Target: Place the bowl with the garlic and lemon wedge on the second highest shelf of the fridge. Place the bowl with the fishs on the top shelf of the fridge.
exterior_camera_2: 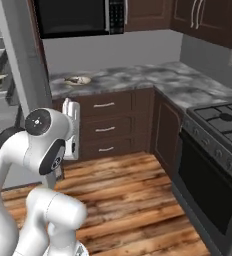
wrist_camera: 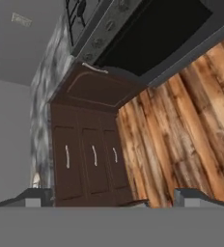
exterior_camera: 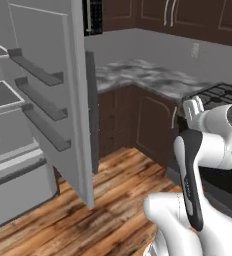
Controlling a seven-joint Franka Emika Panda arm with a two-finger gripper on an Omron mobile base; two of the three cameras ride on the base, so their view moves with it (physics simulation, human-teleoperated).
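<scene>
The fridge [exterior_camera: 38, 100] stands open at left, its door racks bare; no readable writing anywhere. On the marbled counter [exterior_camera_2: 153, 80] sits a bowl [exterior_camera_2: 78, 79] holding something dark — likely the fishs, too small to tell. The gripper [wrist_camera: 112, 200] hangs empty over the wooden floor [wrist_camera: 181, 140], fingers spread wide.

floor [exterior_camera_2: 133, 195]: brown wood planks, slight sheen | counter [exterior_camera_2: 153, 80]: mottled grey stone | cabinets [exterior_camera_2: 108, 127]: dark wood, matt | fridge [exterior_camera: 48, 100]: smooth pale grey
</scene>
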